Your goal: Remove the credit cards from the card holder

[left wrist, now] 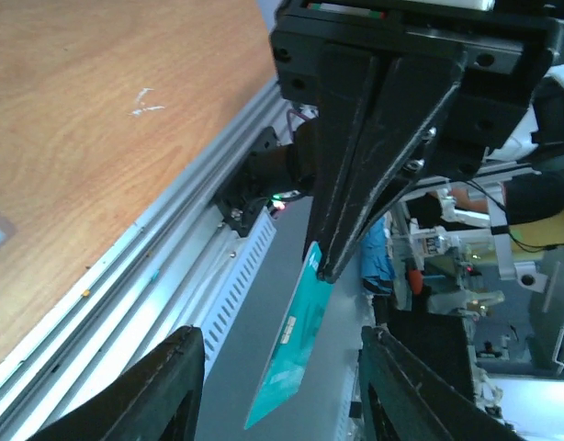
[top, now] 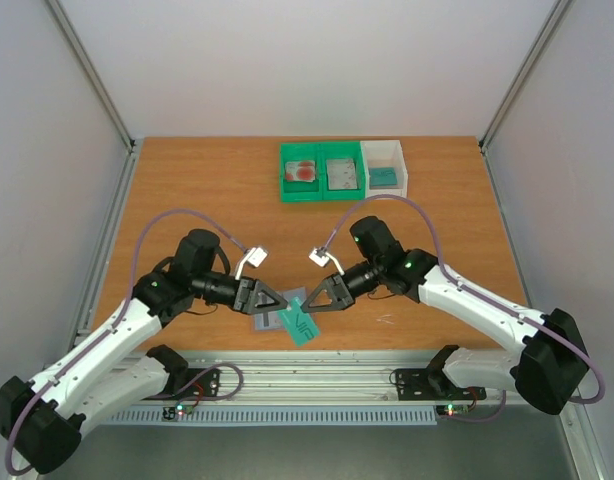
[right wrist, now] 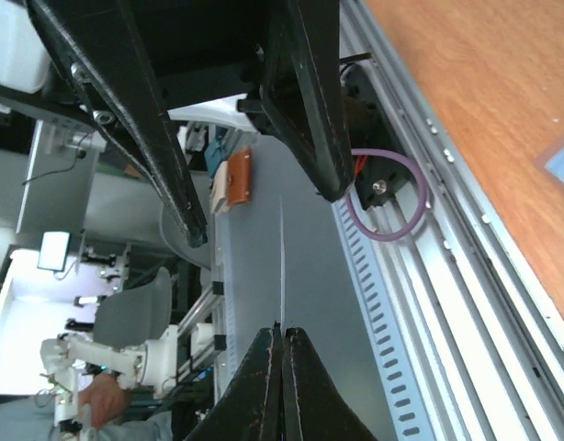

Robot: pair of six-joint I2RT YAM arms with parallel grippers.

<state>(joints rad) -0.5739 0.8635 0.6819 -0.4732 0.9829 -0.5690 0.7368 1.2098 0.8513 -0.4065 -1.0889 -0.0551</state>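
Table (top: 197,190) with rail (top: 317,365) along its near edge: anything you drop here is likely to land on the wood, short of the rail slots.

Left arm (top: 117,330) and right arm (top: 467,300) meet nose to nose over the near-middle strip. If you turn either wrist sharply you could knock one gripper against the other.

Green tray (top: 284,172) and white tray (top: 402,165) stand at the far edge, well apart from the work. The first holds a red-blotched card (top: 301,171) and a grey card (top: 343,175), and the second a teal item (top: 384,177). Carrying anything to them means a long reach on a thin pinch.

Right gripper (right wrist: 282,329): fingers pressed together on one short edge of the teal card (left wrist: 291,344), which hangs free below the tips. Your hold is narrow, so a jolt or fast swing could pivot the card or slip it out.

Left gripper (top: 275,300): fingers about half open, holding nothing, with the hanging card between them in its wrist view. If you close or advance it now, it may strike the card and lever it loose.

Holder (top: 270,320): lies flat on the table beside the grippers, blue-grey panel up, with nothing pinning it. A brush from a finger could push it toward the rail. You cannot tell whether cards remain inside.
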